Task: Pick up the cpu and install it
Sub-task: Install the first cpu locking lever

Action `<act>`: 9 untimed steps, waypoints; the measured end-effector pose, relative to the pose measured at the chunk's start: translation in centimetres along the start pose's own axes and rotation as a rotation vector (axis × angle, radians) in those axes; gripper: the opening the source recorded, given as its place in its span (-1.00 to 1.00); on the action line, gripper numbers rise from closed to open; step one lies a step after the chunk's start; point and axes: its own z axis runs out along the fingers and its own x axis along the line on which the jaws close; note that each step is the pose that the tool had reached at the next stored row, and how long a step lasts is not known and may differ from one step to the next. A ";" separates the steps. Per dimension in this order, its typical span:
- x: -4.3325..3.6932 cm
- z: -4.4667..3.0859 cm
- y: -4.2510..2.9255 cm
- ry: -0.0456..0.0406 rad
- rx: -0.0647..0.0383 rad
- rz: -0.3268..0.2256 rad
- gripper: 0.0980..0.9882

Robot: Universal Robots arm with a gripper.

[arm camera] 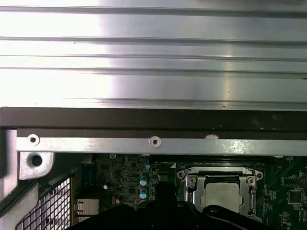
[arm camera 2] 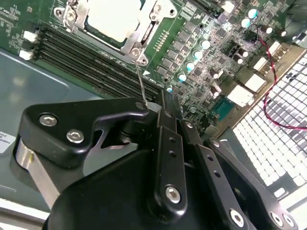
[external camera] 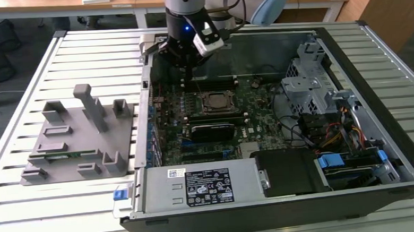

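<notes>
Scene: an open desktop computer case [external camera: 379,155] lies on its side on a slatted metal desk [external camera: 83,53], motherboard [external camera: 263,100] facing up.
Cpu: the silvery-white square cpu [external camera: 214,101] sits inside the socket frame [external camera: 200,102] near the middle of the board; it also shows in the second wrist view [arm camera 2: 115,19] and the first wrist view [arm camera: 222,197], lying flat within the metal frame.
Hand: the black hand [external camera: 182,56] hangs above the board, on the side of the socket toward the desk's far edge, apart from the chip. Its fingers are closed; nothing is seen held in it.
Retention lever: a thin wire lever [arm camera 2: 140,81] stands up from the frame's corner, beside the memory slots [arm camera 2: 91,60], which suggests the socket is not latched.
Parts fixture: a grey holder [external camera: 80,136] stands on the desk beside the case, with a green memory stick [external camera: 62,154] lying in it.
Progress: judged from this, the chip is already placed in the socket; clamping it down appears to remain.
</notes>
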 end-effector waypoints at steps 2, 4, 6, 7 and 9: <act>-0.20 0.00 0.08 0.0000 0.000 -0.002 -0.98; -0.51 0.01 0.14 0.0001 0.000 -0.003 -0.98; -0.96 0.01 0.20 0.0001 0.000 -0.005 -0.98; -1.26 0.02 0.22 0.0001 0.000 -0.005 -0.98; -1.84 0.04 0.24 0.0001 0.000 -0.006 -0.98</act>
